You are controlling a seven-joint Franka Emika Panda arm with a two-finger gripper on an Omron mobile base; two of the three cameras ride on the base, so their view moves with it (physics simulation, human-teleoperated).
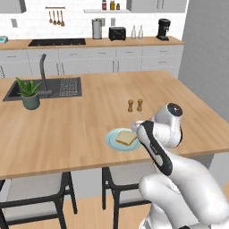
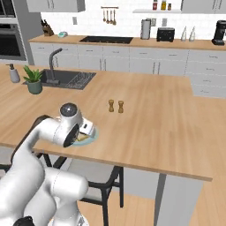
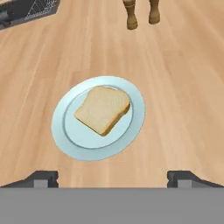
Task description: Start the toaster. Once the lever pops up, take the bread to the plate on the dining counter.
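The bread (image 3: 103, 109) lies flat on the pale plate (image 3: 131, 131) near the edge of the dining counter (image 1: 80, 125), apparently delivered. The gripper (image 3: 113, 178) hangs above with jaws spread wide and empty, clear of the slice. The toaster (image 1: 117, 33) sits on the far wall worktop, well apart, beyond two wooden shakers (image 1: 135, 105).

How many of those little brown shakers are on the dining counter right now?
2. The left shaker and the right shaker stand side by side on the dining counter, beyond the plate holding the bread. None seem hidden.
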